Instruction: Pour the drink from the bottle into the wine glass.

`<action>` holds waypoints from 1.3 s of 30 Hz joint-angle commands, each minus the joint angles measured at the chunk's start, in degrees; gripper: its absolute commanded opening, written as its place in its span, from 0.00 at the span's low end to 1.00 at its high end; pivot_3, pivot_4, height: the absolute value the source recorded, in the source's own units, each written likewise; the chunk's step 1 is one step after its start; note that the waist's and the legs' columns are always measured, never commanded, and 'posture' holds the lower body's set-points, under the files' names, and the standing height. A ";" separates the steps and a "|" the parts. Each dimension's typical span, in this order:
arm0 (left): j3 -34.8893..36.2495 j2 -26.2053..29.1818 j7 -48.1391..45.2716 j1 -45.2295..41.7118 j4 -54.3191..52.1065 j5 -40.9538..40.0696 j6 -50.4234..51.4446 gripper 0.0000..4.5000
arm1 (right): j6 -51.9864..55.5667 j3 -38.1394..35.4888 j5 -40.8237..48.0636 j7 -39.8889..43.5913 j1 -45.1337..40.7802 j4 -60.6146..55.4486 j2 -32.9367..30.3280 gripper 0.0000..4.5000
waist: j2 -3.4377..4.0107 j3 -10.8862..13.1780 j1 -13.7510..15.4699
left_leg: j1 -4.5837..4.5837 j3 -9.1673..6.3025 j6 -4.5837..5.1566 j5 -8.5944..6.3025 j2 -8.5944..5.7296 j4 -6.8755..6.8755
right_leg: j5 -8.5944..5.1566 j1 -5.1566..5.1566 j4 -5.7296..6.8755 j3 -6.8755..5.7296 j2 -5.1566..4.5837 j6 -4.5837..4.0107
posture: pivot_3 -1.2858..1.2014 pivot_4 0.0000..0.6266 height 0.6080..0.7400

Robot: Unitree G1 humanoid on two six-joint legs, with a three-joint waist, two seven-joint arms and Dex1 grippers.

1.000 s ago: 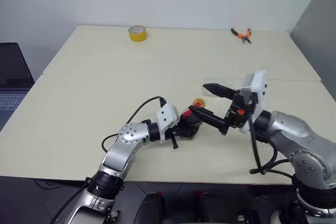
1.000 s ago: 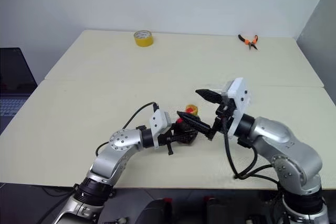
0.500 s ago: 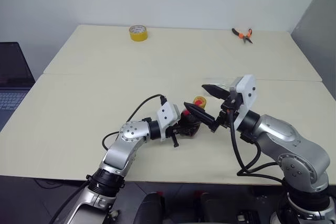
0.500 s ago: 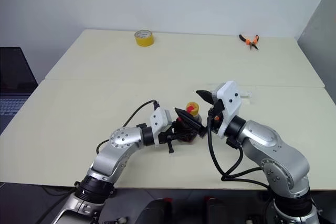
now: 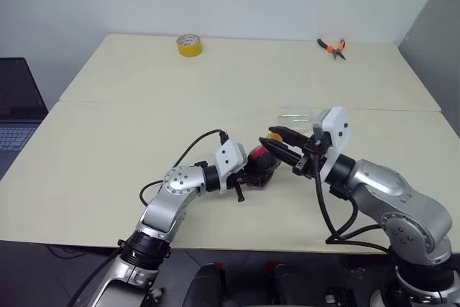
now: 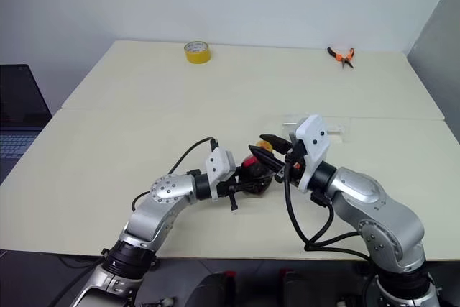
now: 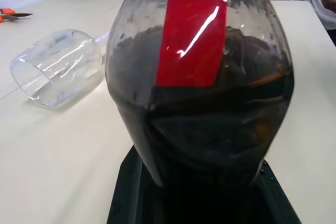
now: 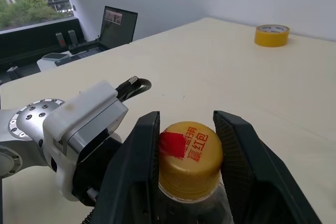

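Your left gripper (image 5: 253,169) is clamping the bottle (image 6: 256,172) low around its dark body, holding it upright near the table's (image 5: 129,127) centre. At roughly three o'clock from it, your right gripper (image 8: 188,145) is bracketing the yellow cap (image 8: 190,151), its two black fingers (image 8: 137,157) narrowed onto either side, touching or just about touching it. The wine glass (image 7: 56,66) is lying on its side just beyond the bottle, at about one o'clock, empty. You are sitting at the uncapping stage, by my reading: the drink (image 7: 210,129) is all inside the bottle, the cap is on, and the glass needs standing up before any pouring.
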 commanded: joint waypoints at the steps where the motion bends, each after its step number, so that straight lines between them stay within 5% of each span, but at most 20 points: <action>1: 0.80 -0.29 -0.14 -0.58 -1.54 -0.57 -1.64 0.15 | -1.84 0.10 -0.79 2.22 0.23 -0.53 -1.23 0.28 | 0.00 0.00 0.00 | 0.00 0.00 0.00 0.00 0.00 0.00 | 0.00 0.00 0.00 0.00 0.00 0.00 | 0.52 0.24 1.00; 11: 0.52 -0.14 -0.19 -0.63 -2.16 -0.73 -1.37 0.14 | -20.20 2.06 -8.12 25.24 -10.19 22.44 -6.84 0.28 | 0.00 0.02 -0.16 | 0.04 0.01 0.01 0.00 0.02 0.00 | 0.00 0.00 0.01 0.00 0.05 0.00 | 0.52 0.24 1.00; 20: 0.60 0.14 0.13 -0.42 -2.55 -0.61 -1.54 0.14 | -26.58 5.49 -13.11 37.30 -17.61 35.76 -8.98 0.99 | 0.02 0.08 0.00 | 0.02 0.02 0.00 0.00 0.02 0.02 | 0.01 0.01 -0.02 0.01 0.01 -0.01 | 0.52 0.24 1.00; 24: 0.56 0.17 0.45 -0.24 -2.81 -0.63 -1.47 0.14 | -24.85 4.21 -12.21 39.25 -17.06 34.84 -10.42 1.00 | 0.04 0.09 0.05 | 0.02 0.01 0.00 0.00 0.02 0.02 | 0.01 0.01 -0.01 0.00 0.00 -0.01 | 0.52 0.24 1.00; 33: 0.93 0.02 1.07 -0.32 -2.29 -0.62 -1.68 0.14 | -7.78 -4.62 5.21 32.58 -5.67 10.45 -14.45 1.00 | 0.05 0.09 0.21 | -0.07 -0.04 0.00 0.00 0.01 0.06 | 0.01 0.01 -0.05 -0.04 -0.04 -0.01 | 0.52 0.24 1.00; 39: 0.74 -1.00 2.03 -0.56 -1.76 -0.18 -1.91 0.14 | -8.59 -1.55 -4.75 11.77 -3.09 4.80 -3.39 1.00 | 0.05 0.10 -0.03 | 0.02 -0.03 -0.01 0.00 0.04 0.00 | 0.00 0.00 0.07 -0.02 0.03 0.00 | 0.52 0.24 1.00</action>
